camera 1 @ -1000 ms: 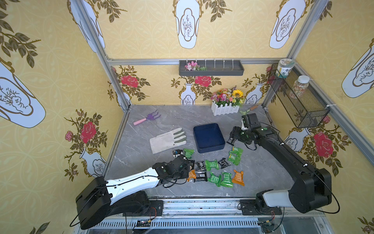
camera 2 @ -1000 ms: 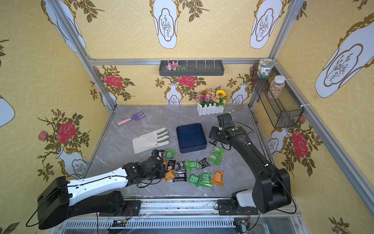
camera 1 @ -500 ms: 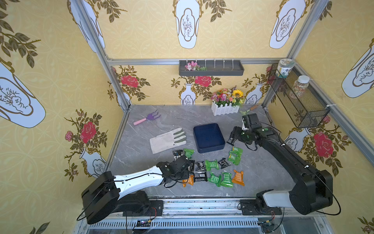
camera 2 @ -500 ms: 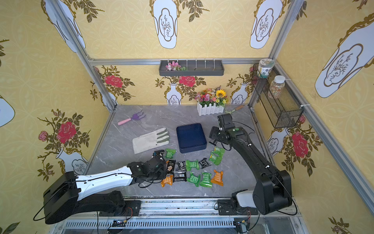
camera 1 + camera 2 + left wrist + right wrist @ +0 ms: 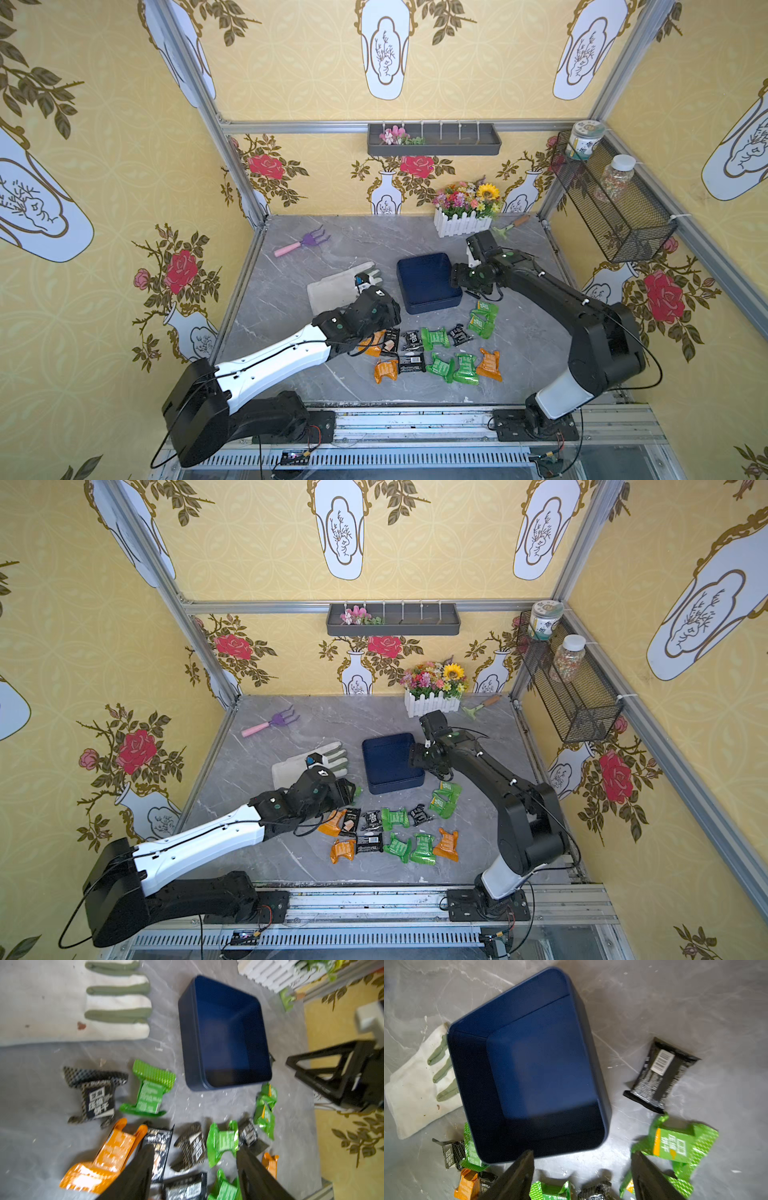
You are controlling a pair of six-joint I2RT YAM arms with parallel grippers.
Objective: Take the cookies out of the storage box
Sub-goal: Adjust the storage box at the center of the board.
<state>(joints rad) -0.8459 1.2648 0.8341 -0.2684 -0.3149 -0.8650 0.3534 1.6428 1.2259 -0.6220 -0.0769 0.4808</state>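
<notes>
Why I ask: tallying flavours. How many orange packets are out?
3: one orange packet by the left hand, another nearer the table's front edge, the third at the front row's right end. The arm may hide more.

The storage box (image 5: 427,279), a dark blue square tub with rounded corners, stands upright on the grey desk (image 5: 316,257), its inside bare (both wrist views show its floor). The cookies (image 5: 434,337), in green, orange and black wrappers, lie scattered just beside it on the robot's side, a green pair (image 5: 481,324) nearest its corner.
</notes>
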